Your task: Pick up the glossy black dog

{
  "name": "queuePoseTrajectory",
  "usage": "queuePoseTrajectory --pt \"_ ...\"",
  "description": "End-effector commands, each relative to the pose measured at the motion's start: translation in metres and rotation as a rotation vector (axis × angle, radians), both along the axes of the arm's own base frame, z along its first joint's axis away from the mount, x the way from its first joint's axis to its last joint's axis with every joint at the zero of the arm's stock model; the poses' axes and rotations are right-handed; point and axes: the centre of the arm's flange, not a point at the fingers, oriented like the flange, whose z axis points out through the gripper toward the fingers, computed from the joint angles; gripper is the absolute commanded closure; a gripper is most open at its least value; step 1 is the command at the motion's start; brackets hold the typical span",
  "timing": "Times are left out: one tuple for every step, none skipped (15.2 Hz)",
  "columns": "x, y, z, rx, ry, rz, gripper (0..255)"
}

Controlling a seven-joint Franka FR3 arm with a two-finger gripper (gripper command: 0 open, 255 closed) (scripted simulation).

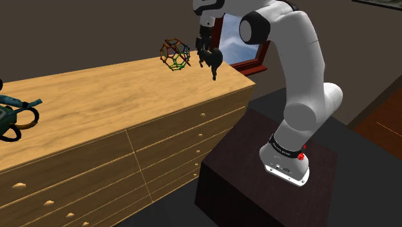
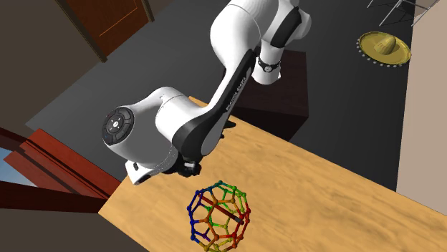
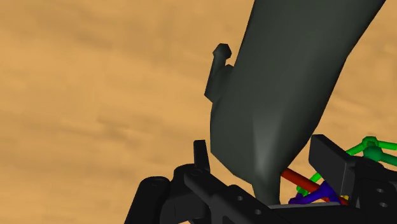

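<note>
The glossy black dog [image 1: 212, 61] hangs in the air above the far end of the wooden dresser top [image 1: 96, 109], clasped by my black gripper [image 1: 205, 50]. In the wrist view the dog's dark body [image 3: 286, 95] rises between the two fingers [image 3: 332, 159], with the gripper [image 3: 267, 168] shut on its lower end and a small limb sticking out sideways. The wooden top [image 3: 95, 95] lies well below it. In the second exterior view the white arm [image 2: 165, 125] covers the hand.
A multicoloured wireframe ball [image 1: 175, 55] rests on the dresser just beside the gripper, toward the shoulder view's left; the same ball [image 2: 218, 218] lies under the arm. A teal toy bike lies at the near end. A red-framed window [image 1: 248, 61] is behind.
</note>
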Motion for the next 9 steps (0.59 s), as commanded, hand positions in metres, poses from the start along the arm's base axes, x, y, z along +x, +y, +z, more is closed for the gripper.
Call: queuePoseTrajectory --pt "0.0 0.0 0.011 0.0 0.0 0.0 255" --pt "0.0 0.0 0.016 0.0 0.0 0.0 255" --pt "0.0 0.0 0.022 0.0 0.0 0.0 255" --pt "0.0 0.0 0.027 0.0 0.0 0.0 255" --pt "0.0 0.0 0.032 0.0 0.0 0.0 255" --pt "0.0 0.0 0.038 0.0 0.0 0.0 255" --pt "0.0 0.0 0.043 0.0 0.0 0.0 255" --pt "0.0 0.0 0.044 0.0 0.0 0.0 255" --pt "0.0 0.0 0.044 0.0 0.0 0.0 255"
